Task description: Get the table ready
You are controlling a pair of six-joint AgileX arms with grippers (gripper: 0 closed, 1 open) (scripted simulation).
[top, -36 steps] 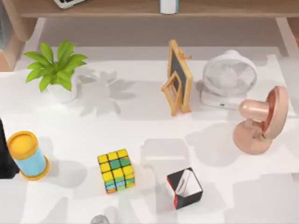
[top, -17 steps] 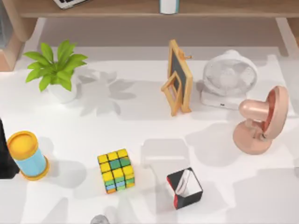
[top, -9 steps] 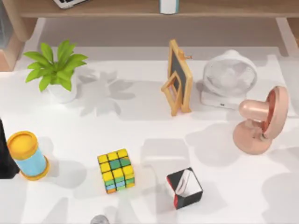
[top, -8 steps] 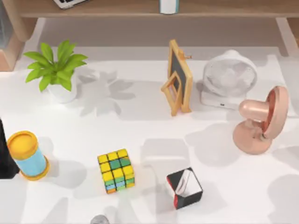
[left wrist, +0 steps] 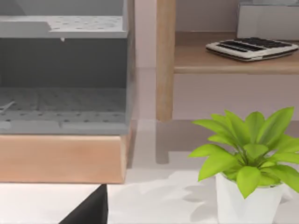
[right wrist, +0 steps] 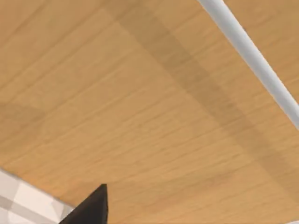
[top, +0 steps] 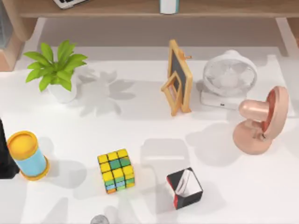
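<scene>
Overhead, the large smooth white tabletop (top: 140,126) carries, left to right, a yellow-lidded blue cylinder (top: 26,155), a green potted plant (top: 57,70), a multicoloured puzzle cube (top: 116,171), a black-red-white box (top: 184,187), a wooden-framed chalkboard (top: 178,77), a white fan (top: 229,78) and a pink fan (top: 259,121). I cannot tell either hand's state.
</scene>
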